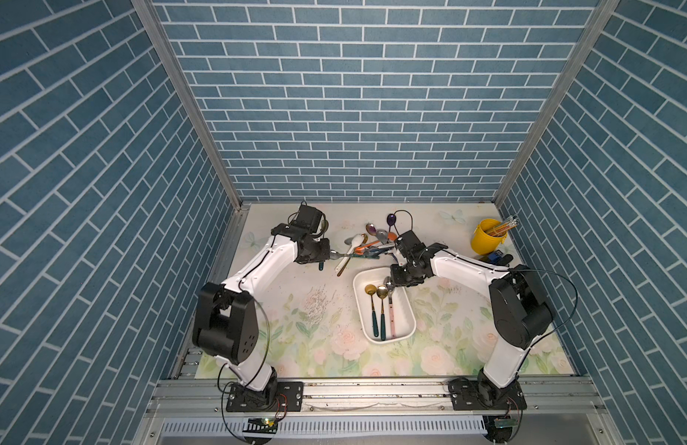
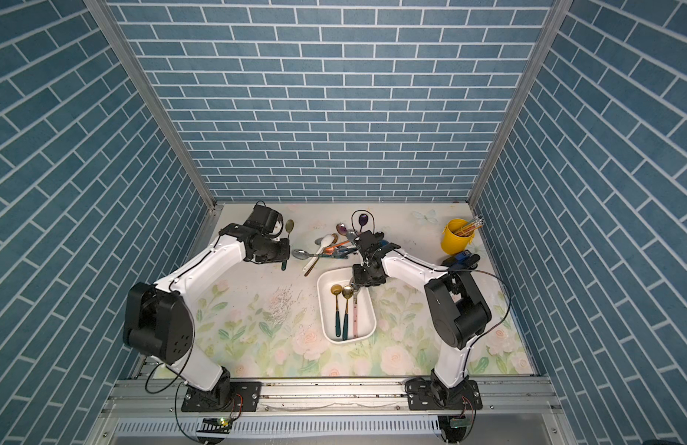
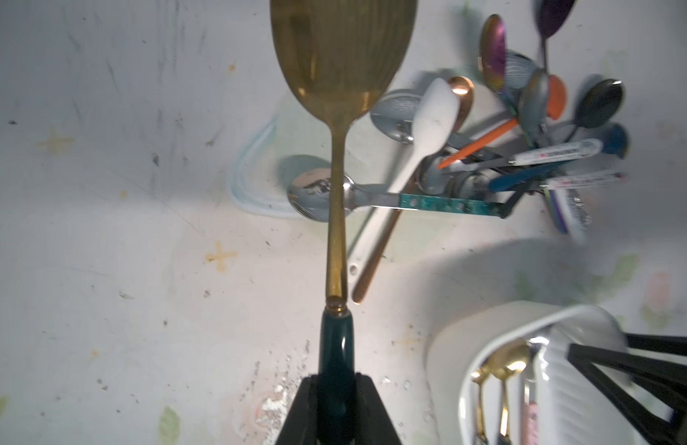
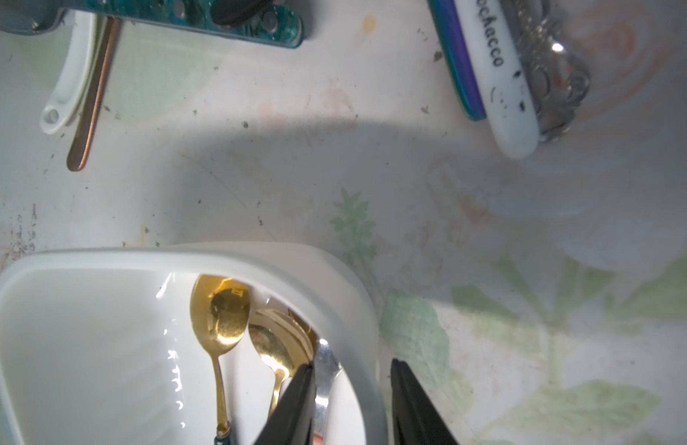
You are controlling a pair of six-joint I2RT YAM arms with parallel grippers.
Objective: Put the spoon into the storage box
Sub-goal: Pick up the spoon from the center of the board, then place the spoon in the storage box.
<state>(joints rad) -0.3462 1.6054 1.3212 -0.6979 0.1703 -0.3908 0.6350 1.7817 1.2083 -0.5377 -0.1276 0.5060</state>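
Over the tabletop (image 1: 292,281), gripping the green-handled gold spoon (image 3: 340,57) in the left claw (image 3: 336,379); straddling the rim of the storage box (image 4: 103,255) with the right claw (image 4: 351,371), spread apart, holding nothing.

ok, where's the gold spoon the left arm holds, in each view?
Top view: gold spoon, handle tip and part of the bowl, left of the spoon pile.
Top view: bowl and tip, left of pile.
Left wrist: centre, between the fingers.
Right wrist: absent.
Landmark: storage box, in all four.

You see the gold spoon (image 3: 336,115) with its bowl cut by the left wrist view's edge. Beyond the storage box (image 3: 446,346), itself cut off, the spoon pile (image 3: 527,150) is blurred.
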